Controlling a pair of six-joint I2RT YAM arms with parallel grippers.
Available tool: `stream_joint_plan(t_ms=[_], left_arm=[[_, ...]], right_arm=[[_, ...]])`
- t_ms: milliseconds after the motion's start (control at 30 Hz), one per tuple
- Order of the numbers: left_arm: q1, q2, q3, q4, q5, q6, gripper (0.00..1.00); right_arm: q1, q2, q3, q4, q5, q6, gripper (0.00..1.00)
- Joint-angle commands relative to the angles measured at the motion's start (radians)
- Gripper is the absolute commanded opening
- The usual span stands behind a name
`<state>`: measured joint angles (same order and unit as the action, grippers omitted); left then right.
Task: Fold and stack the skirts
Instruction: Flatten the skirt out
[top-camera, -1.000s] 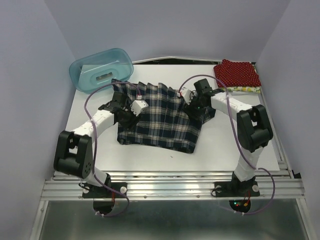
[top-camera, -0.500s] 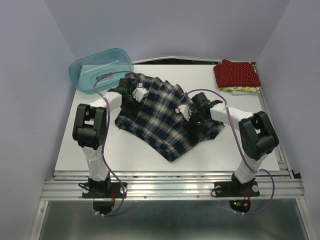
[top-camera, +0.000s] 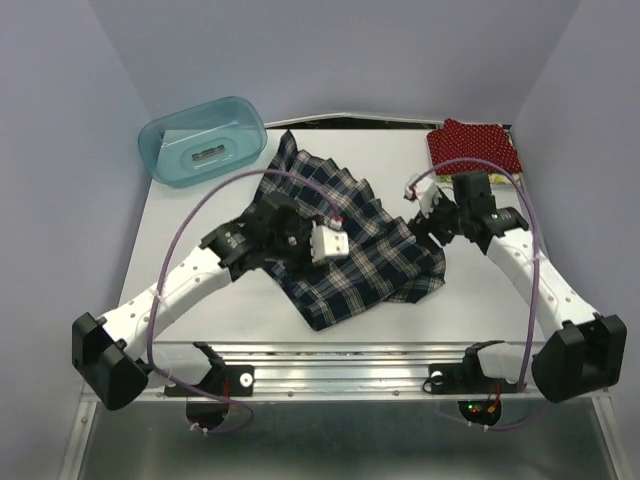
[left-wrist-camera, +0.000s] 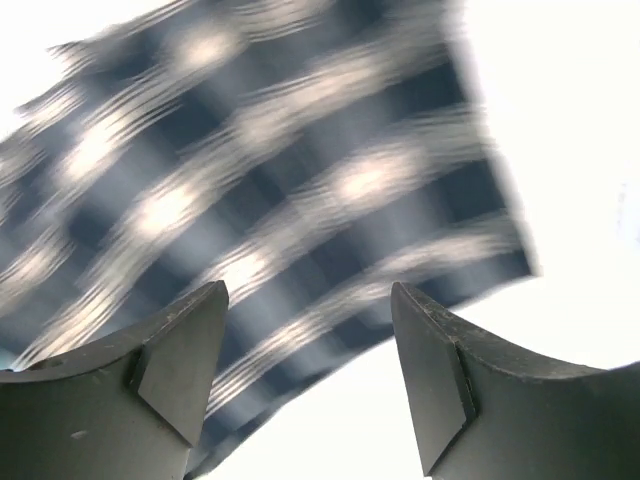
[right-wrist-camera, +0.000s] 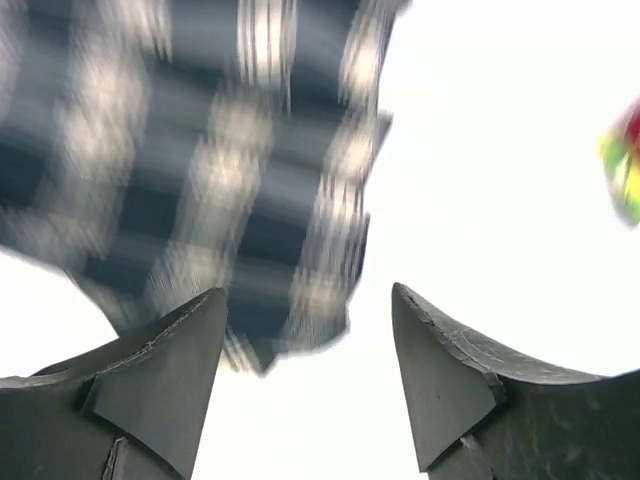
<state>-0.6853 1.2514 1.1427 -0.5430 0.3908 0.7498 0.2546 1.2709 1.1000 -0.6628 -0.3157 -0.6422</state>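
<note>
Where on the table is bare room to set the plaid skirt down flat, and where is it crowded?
Bare: front right, between the plaid skirt and the right arm; the back strip between the tub and the red skirt; the left side between tub and left arm. Crowded: the middle, where skirt and both arms meet.
</note>
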Motion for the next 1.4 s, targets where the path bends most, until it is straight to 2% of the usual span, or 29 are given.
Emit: stream_joint_plan(t_ms=[0, 67, 200, 267, 500, 567, 600, 667, 700, 733, 800, 833, 867, 933, 1133, 1200, 1267, 1300, 1333, 1367], left_arm=[[-0.165, 0.019, -0.139, -0.106, -0.02, -0.045, 0.79], [-0.223, 0.025, -0.176, -0.071, -0.029, -0.111, 0.79], [-0.37, 0.051, -0.244, 0.089, -0.141, -0.228, 0.81], [-0.405, 0.097, -0.267, 0.123, -0.225, -0.265, 0.81], [-0.453, 0.207, -0.305, 0.212, -0.34, -0.345, 0.8], [-0.453, 0.235, -0.298, 0.216, -0.357, -0.345, 0.7], [-0.451, 0.241, -0.294, 0.213, -0.362, -0.348, 0.53], [-0.445, 0.238, -0.29, 0.207, -0.371, -0.337, 0.36], [-0.425, 0.229, -0.288, 0.198, -0.371, -0.333, 0.28], [-0.407, 0.203, -0.284, 0.187, -0.365, -0.328, 0.16], [-0.355, 0.172, -0.253, 0.143, -0.327, -0.308, 0.06], [-0.291, 0.14, -0.227, 0.127, -0.29, -0.278, 0.0], [-0.257, 0.123, -0.216, 0.089, -0.267, -0.255, 0.0], [-0.165, 0.079, -0.198, 0.057, -0.238, -0.21, 0.0], [-0.028, 0.013, -0.129, -0.049, -0.098, -0.096, 0.0], [0.018, 0.005, -0.107, -0.064, -0.018, -0.092, 0.0], [0.039, 0.003, -0.11, -0.057, 0.002, -0.106, 0.0], [0.046, 0.008, -0.113, -0.055, -0.003, -0.107, 0.0], [0.058, 0.017, -0.116, -0.057, -0.004, -0.109, 0.0], [0.097, 0.038, -0.116, -0.061, 0.003, -0.107, 0.0]], right_arm=[[-0.072, -0.063, -0.204, -0.06, 0.119, -0.233, 0.72], [-0.095, -0.068, -0.245, -0.04, 0.124, -0.254, 0.71], [-0.104, 0.001, -0.265, -0.02, 0.116, -0.199, 0.71], [-0.104, 0.03, -0.275, -0.009, 0.112, -0.163, 0.71], [-0.132, 0.105, -0.328, 0.077, 0.119, -0.11, 0.7], [-0.132, 0.122, -0.316, 0.091, 0.095, -0.09, 0.62], [-0.132, 0.125, -0.315, 0.1, 0.093, -0.085, 0.58], [-0.132, 0.131, -0.308, 0.129, 0.093, -0.083, 0.48], [-0.132, 0.136, -0.305, 0.138, 0.105, -0.085, 0.39], [-0.132, 0.14, -0.295, 0.15, 0.113, -0.092, 0.33], [-0.132, 0.146, -0.273, 0.161, 0.121, -0.099, 0.23], [-0.132, 0.148, -0.244, 0.17, 0.122, -0.105, 0.14], [-0.132, 0.148, -0.227, 0.175, 0.121, -0.109, 0.11], [-0.132, 0.145, -0.187, 0.186, 0.1, -0.111, 0.1], [-0.132, 0.107, -0.008, 0.248, 0.024, -0.117, 0.01], [-0.132, 0.097, 0.041, 0.249, 0.01, -0.094, 0.01], [-0.132, 0.134, 0.073, 0.177, 0.007, -0.064, 0.11], [-0.132, 0.148, 0.08, 0.152, 0.012, -0.06, 0.18], [-0.144, 0.162, 0.074, 0.12, 0.006, -0.06, 0.35], [-0.155, 0.174, 0.064, 0.056, -0.011, -0.047, 0.46]])
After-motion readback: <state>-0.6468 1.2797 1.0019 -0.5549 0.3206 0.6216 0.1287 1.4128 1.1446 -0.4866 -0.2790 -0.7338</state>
